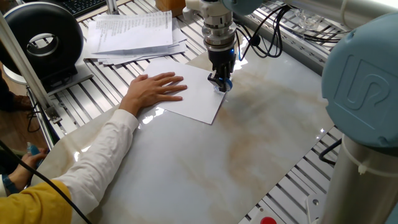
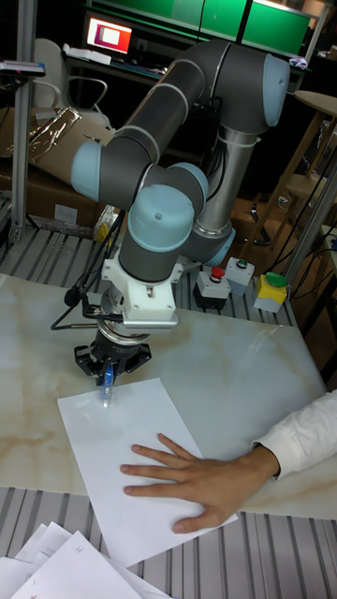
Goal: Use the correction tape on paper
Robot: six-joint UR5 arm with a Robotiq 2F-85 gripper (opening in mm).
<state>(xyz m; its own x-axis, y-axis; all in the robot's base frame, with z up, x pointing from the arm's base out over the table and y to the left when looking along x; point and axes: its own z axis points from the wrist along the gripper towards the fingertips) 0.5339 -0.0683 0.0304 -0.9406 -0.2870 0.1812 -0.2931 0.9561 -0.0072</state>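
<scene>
The paper (image 1: 193, 93) (image 2: 136, 449) is a blank white sheet lying on the marble board, pressed flat by a person's hand (image 1: 155, 89) (image 2: 192, 477). My gripper (image 1: 221, 83) (image 2: 106, 382) points straight down over the middle of the sheet's right short edge and is shut on the correction tape (image 1: 222, 84) (image 2: 107, 384), a small blue and clear dispenser. The dispenser's tip touches the paper just inside the middle of that edge. Most of the dispenser is hidden between the fingers.
A stack of printed papers (image 1: 134, 34) lies behind the sheet, and a black round device (image 1: 43, 40) stands at the back left. The person's sleeved arm (image 1: 93, 162) reaches across the board's left side. Button boxes (image 2: 234, 281) sit beside the arm's base.
</scene>
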